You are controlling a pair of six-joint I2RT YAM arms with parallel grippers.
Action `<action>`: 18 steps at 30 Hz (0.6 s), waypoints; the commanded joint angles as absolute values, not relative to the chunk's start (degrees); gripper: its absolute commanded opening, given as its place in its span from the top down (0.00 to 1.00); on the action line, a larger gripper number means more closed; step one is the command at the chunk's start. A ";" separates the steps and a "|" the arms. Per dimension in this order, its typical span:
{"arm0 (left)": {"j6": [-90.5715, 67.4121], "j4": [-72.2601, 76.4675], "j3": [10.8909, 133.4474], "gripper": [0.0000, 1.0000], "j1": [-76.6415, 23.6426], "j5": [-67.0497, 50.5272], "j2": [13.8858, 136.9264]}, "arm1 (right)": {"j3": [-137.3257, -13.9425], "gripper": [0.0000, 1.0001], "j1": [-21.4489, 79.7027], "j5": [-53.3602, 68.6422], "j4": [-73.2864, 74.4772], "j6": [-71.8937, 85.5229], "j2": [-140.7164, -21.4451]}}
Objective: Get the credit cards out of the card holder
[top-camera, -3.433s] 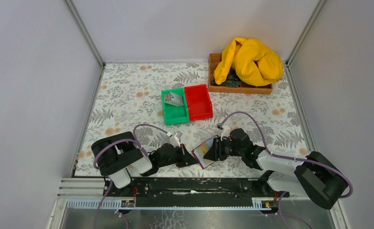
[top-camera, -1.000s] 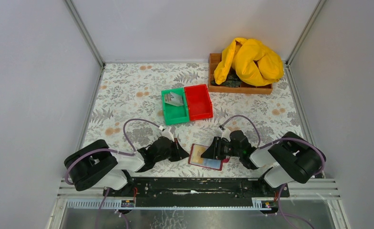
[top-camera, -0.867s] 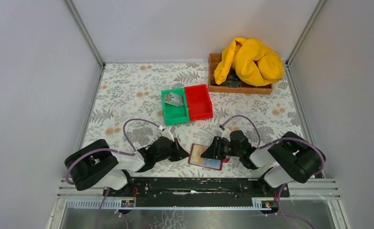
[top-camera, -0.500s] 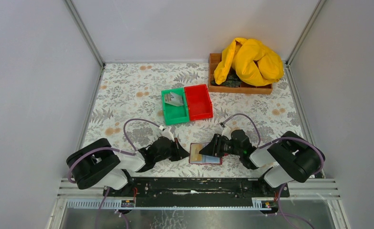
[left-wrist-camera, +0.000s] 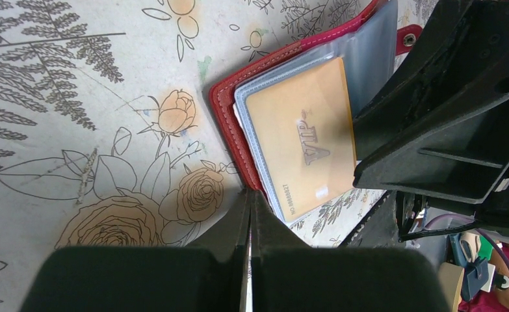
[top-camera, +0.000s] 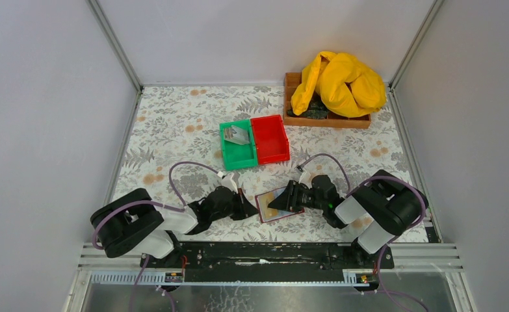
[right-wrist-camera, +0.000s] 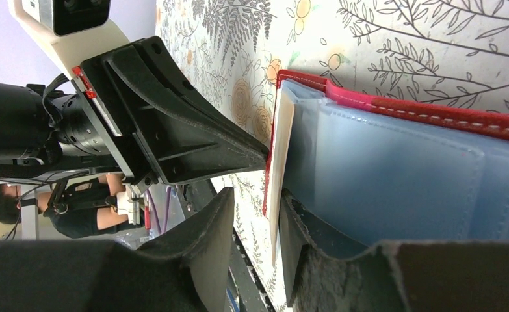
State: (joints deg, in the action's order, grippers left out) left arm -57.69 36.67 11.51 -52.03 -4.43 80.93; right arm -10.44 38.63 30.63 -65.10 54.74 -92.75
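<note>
The card holder (top-camera: 276,216) lies open on the floral mat between my two grippers, dark red border (left-wrist-camera: 229,123) up and grey-blue pockets (right-wrist-camera: 381,175) showing. A gold credit card (left-wrist-camera: 303,136) marked VIP sticks halfway out of a pocket. My right gripper (right-wrist-camera: 255,201) is open astride that card's edge (right-wrist-camera: 274,169); the card rests against one finger with a gap to the other. My left gripper (left-wrist-camera: 250,195) is shut and empty, its tip at the holder's red edge. More cards (top-camera: 238,135) lie in the green bin (top-camera: 237,156).
A red bin (top-camera: 269,138) sits against the green one mid-mat. A wooden tray (top-camera: 329,120) with a yellow cloth (top-camera: 339,81) stands at the back right. Grey walls close in on both sides. The arms' base rail runs along the near edge.
The right gripper has moved only slightly over the holder, and the holder has turned but stayed about where it was. The left arm has barely moved.
</note>
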 commanded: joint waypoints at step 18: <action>-58.00 39.81 9.70 1.00 -52.13 -5.87 85.29 | -11.64 0.61 39.55 33.28 -69.21 54.96 -93.15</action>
